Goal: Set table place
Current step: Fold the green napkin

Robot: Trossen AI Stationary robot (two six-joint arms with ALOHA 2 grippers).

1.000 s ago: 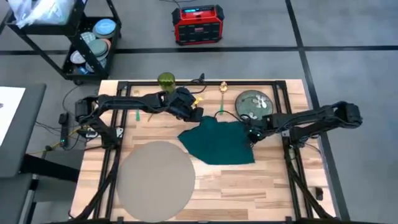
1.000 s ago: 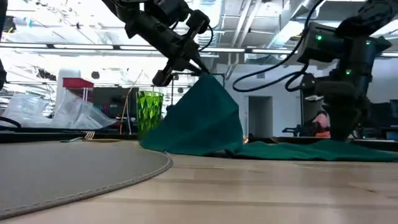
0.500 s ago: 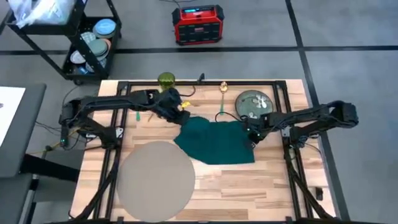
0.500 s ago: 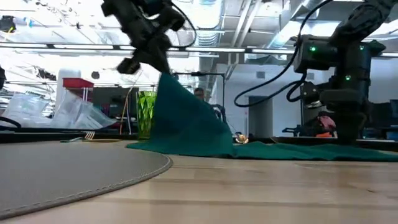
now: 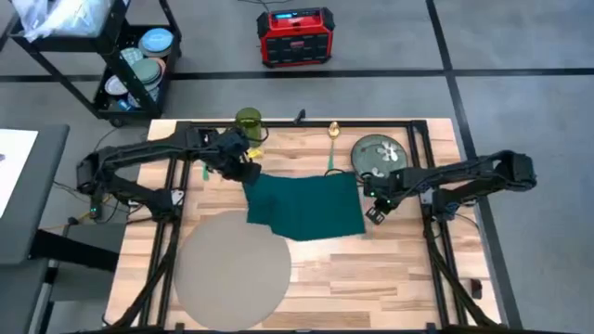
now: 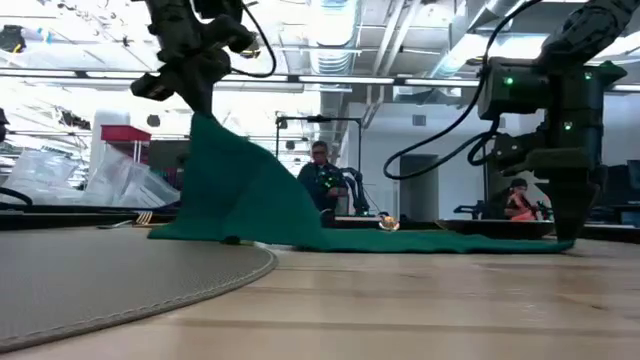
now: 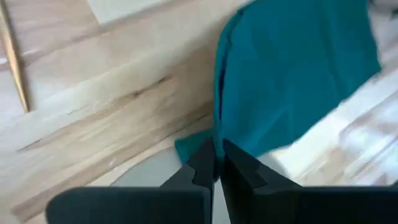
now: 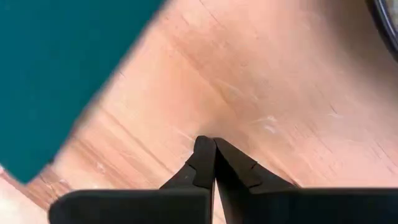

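Grey-beige, the one round place (image 5: 232, 270) lies lower left on the table (image 5: 399, 269), axis none; left gripper (image 5: 243, 169) pinches one green cloth (image 5: 306, 206), right gripper (image 5: 379, 207) closed, empty.

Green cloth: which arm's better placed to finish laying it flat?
Left. The left gripper is shut on the green cloth, holding one corner raised. The right gripper is shut on nothing, beside the cloth's edge.

The table (image 5: 408, 269) is light wooden planks, butcher-block style, smooth with a faint sheen, framed in thin black metal. The mat (image 5: 232, 269) looks matt grey-beige with a fine woven grain and a stitched edge. The cloth (image 5: 306, 204) is soft dark green fabric, matt, folding loosely. The glass (image 5: 248, 122) is clear green and faceted. The plate (image 5: 378, 154) looks glazed and glossy.
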